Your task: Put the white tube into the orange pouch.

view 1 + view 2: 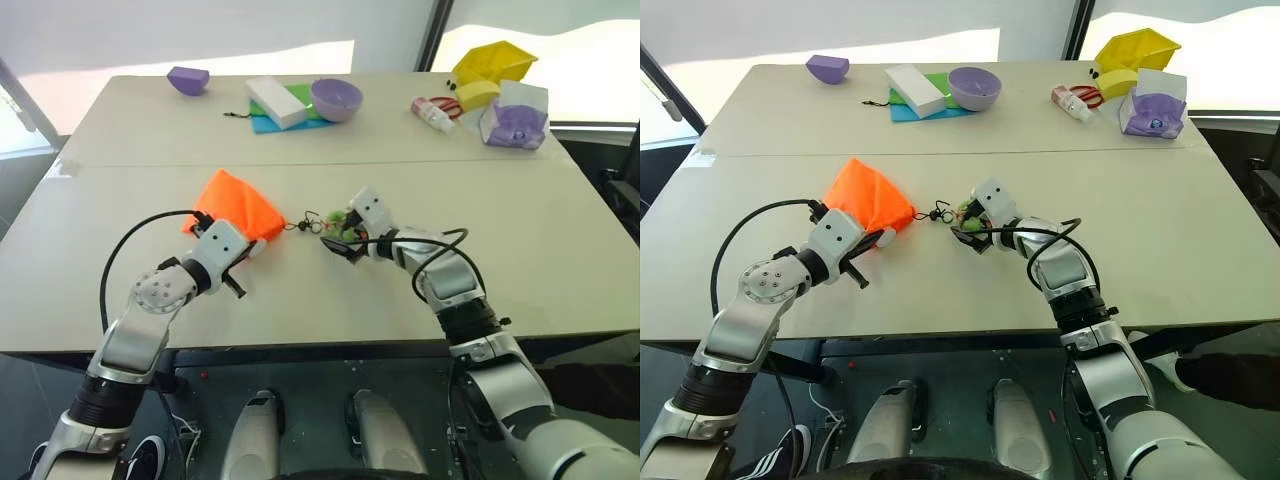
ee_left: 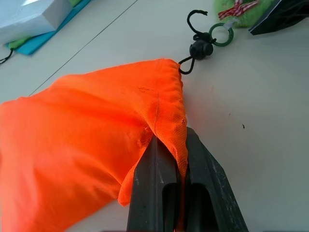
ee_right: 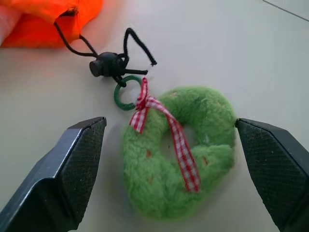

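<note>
left gripper [image 2: 170,159] jaws clenched on orange pouch [image 2: 87,140] on worktop [image 1: 540,250]; right gripper [image 3: 169,164] jaws released, flanking green plush wreath [image 3: 183,150].

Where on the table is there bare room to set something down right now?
Bare table lies right of the right gripper, and on the left between the orange pouch and the purple wedge. Crowded: the far edge, from the white block and purple bowl to the yellow bin.

pale table [image 1: 560,250], bright blinds [image 1: 200,25], dark floor [image 1: 20,175]
</note>
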Tool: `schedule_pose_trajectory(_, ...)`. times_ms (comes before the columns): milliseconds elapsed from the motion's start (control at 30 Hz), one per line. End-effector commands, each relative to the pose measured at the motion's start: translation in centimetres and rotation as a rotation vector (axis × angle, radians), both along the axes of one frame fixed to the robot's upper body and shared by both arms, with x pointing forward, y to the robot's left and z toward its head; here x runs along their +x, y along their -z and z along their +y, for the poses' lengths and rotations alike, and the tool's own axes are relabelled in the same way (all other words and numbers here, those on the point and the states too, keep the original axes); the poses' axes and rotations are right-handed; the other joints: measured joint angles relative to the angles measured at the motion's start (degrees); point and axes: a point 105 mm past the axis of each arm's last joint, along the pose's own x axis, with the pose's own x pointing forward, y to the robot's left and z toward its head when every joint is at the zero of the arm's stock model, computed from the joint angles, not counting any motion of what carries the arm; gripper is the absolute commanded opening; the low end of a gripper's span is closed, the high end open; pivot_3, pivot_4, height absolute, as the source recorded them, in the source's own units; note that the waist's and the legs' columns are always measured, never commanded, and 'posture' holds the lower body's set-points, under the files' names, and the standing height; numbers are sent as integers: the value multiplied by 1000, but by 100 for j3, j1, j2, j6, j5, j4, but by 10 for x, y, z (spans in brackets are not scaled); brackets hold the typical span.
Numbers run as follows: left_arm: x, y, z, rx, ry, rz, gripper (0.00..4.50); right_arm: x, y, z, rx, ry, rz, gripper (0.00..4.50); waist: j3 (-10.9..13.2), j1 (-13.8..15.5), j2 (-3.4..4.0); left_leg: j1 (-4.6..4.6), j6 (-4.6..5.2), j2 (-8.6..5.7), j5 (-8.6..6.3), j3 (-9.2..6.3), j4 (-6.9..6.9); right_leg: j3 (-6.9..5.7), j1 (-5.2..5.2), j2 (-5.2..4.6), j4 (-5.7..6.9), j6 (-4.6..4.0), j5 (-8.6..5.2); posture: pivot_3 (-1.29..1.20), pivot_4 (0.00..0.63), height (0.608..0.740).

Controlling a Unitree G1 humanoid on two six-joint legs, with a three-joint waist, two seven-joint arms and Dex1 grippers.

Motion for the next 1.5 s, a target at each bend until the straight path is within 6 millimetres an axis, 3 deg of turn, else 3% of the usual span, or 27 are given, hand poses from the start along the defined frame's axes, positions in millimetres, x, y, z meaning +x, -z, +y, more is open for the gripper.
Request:
schedule_pose_trajectory(33, -1, 8, 6, 5, -31, 34, 0, 7, -9, -3, -13, 19, -54, 4469, 0, -1, 0, 0, 0, 0, 0, 0, 0, 0, 0, 0, 0, 0, 0, 0, 150, 740)
schedule_pose_trajectory(100, -1, 8, 8, -6, -43, 40, 0, 6, -6, -4, 2, 14, -31, 4469, 0, -5, 0, 0, 0, 0, 0, 0, 0, 0, 0, 0, -1, 0, 0, 0, 150, 740)
schedule_pose_trajectory(200, -1, 7, 14, -8, -60, 42, 0, 2, -5, -7, 22, 6, -17, 3213, 0, -4, 0, 0, 0, 3, 0, 0, 0, 0, 0, 3, 0, 0, 0, 0, 150, 740)
schedule_pose_trajectory(400, -4, 8, 19, -137, -45, 93, 0, -8, -7, -13, 56, -9, -5, 20, 0, 1, 1, 1, 0, 6, 0, 1, 0, 0, 0, 5, 0, 0, 0, 0, 150, 740)
schedule_pose_trajectory(433, -6, 10, 18, -184, -30, 119, 0, -9, -9, -14, 60, -7, -10, 20, 0, 5, 1, 1, 0, 7, 0, 1, 0, 0, 0, 5, 0, 0, 0, 0, 150, 740)
schedule_pose_trajectory(533, -6, 9, 18, -198, -19, 123, 847, -14, -8, -9, 58, -15, -17, 0, 0, 4, 0, 0, 0, 7, 0, 3, 0, 0, 0, 4, -3, 0, 0, 0, 150, 740)
schedule_pose_trajectory(667, -12, 8, 10, -207, 55, 141, 2822, -16, -5, -6, 57, -8, -19, 0, 0, 7, 0, -4, 0, 8, 0, 3, 0, 0, -2, 4, -8, -1, -1, 0, 150, 740)
schedule_pose_trajectory(833, -22, -8, 4, -204, 205, 116, 2822, -14, -6, -2, 55, -4, -35, 0, 0, -2, 0, -7, -1, 11, -1, 5, -2, 0, -2, 4, -16, -1, 0, 0, 150, 740)
schedule_pose_trajectory(900, -23, -23, 3, -161, 281, 63, 2822, -13, -6, -1, 57, -1, -34, 0, 1, 3, 0, -7, -1, 13, -1, 6, -4, 0, -3, 5, -19, -2, 0, 0, 150, 740)
schedule_pose_trajectory(1100, -5, -47, 5, -79, 325, -43, 2822, -2, -5, -6, 73, 83, -31, 0, 0, 5, 1, -13, -1, 19, -1, 13, -4, -1, -5, 7, -30, -7, 3, 0, 150, 740)
schedule_pose_trajectory(1333, 9, -51, 1, 30, 400, -82, 2822, 5, 0, -14, 67, 132, -12, 0, 0, 13, 1, -18, 0, 24, 0, 17, -8, -1, -4, 15, -44, -8, 7, 0, 150, 740)
schedule_pose_trajectory(1500, 26, -47, -19, 34, 502, -60, 2822, -1, 7, -5, 54, 94, 4, 0, 0, 32, 1, -26, 1, 24, 0, 18, -3, -5, -4, 16, -51, -7, 8, 0, 150, 740)
